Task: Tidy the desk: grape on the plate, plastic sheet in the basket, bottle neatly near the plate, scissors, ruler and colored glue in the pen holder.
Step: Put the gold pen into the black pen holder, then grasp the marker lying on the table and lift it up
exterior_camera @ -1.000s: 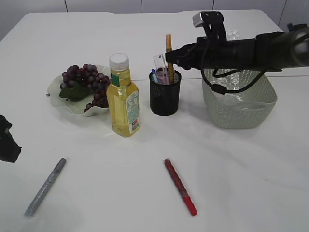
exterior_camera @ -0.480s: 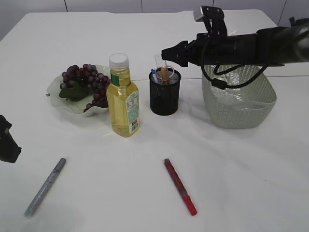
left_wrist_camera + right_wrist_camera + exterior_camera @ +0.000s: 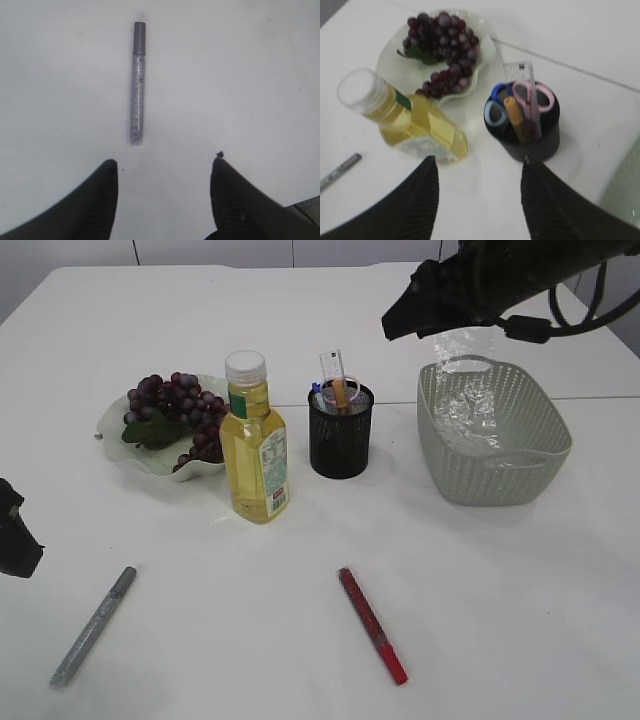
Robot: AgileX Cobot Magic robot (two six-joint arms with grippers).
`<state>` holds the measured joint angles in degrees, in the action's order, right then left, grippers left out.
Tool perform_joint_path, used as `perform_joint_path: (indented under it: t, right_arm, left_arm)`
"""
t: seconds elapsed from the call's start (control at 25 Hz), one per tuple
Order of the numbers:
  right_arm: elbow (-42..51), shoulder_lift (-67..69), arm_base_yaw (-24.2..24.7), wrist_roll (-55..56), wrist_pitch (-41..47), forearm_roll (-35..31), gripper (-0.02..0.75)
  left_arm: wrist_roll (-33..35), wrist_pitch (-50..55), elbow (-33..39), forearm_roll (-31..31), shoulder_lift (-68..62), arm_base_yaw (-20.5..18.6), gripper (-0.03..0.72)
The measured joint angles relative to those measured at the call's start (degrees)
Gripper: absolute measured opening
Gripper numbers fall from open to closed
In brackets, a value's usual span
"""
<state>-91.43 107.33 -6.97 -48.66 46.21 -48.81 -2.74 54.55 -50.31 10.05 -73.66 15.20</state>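
The grape point(image 3: 170, 410) lies on the plate point(image 3: 112, 435), with the bottle point(image 3: 255, 455) upright next to it. The pen holder point(image 3: 542, 142) holds pink and blue scissors point(image 3: 540, 97), the ruler point(image 3: 520, 70) and a gold colored glue point(image 3: 515, 117). A silver colored glue point(image 3: 137, 85) lies just ahead of my open, empty left gripper point(image 3: 165, 162). A red colored glue point(image 3: 372, 625) lies at the front middle of the desk point(image 3: 500, 590). The plastic sheet point(image 3: 465, 390) sits in the basket point(image 3: 495, 455). My right gripper point(image 3: 477, 160) hovers open and empty, high above the pen holder point(image 3: 341, 435).
The right arm point(image 3: 500, 275) stretches over the basket's far side from the top right. The left gripper point(image 3: 15, 535) sits low at the desk's left edge. A seam in the tabletop runs behind the holder and basket.
My right gripper opened and let the gold glue drop into the pen holder, then rose and drew back to the upper right. The left arm has not moved.
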Motion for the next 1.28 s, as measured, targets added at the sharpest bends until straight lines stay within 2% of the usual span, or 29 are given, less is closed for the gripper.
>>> perform_joint_path:
  t: [0.16, 0.32, 0.44, 0.6, 0.76, 1.04, 1.16, 1.28]
  right_arm:
    - [1.1, -4.1, -1.0, 14.9, 6.5, 14.3, 0.392]
    - [7.8, -7.9, -1.1, 24.1, 10.7, 20.8, 0.396]
    - [15.5, -12.3, -1.1, 28.0, 11.0, 23.0, 0.396]
    - [25.5, -19.9, -1.1, 30.7, 9.8, 25.5, 0.396]
    - [32.1, -26.3, -1.2, 33.9, 9.1, 28.9, 0.392]
    - [34.2, -33.0, -1.2, 39.5, 10.4, 34.9, 0.391]
    - [34.2, -33.6, -1.2, 40.7, 12.5, 35.1, 0.391]
    - [34.2, -33.9, -1.7, 42.8, 13.4, 35.5, 0.391]
  left_arm:
    - [0.0, 0.0, 0.0, 0.0, 0.0, 0.0, 0.433]
    - [0.0, -0.2, 0.0, 0.0, 0.0, 0.0, 0.433]
    - [0.0, -0.5, 0.0, -0.1, 0.0, 0.0, 0.433]
    - [0.0, -0.7, 0.0, -3.4, 0.0, 0.0, 0.433]
    - [0.0, -3.3, 0.0, -4.8, -0.1, 0.0, 0.433]
    - [0.0, -6.3, 0.0, -5.3, -9.3, 0.4, 0.433]
    - [-0.2, -9.1, 0.0, -6.6, -13.2, 2.6, 0.433]
    - [-4.6, -11.1, 0.0, -10.1, -17.4, 4.6, 0.433]
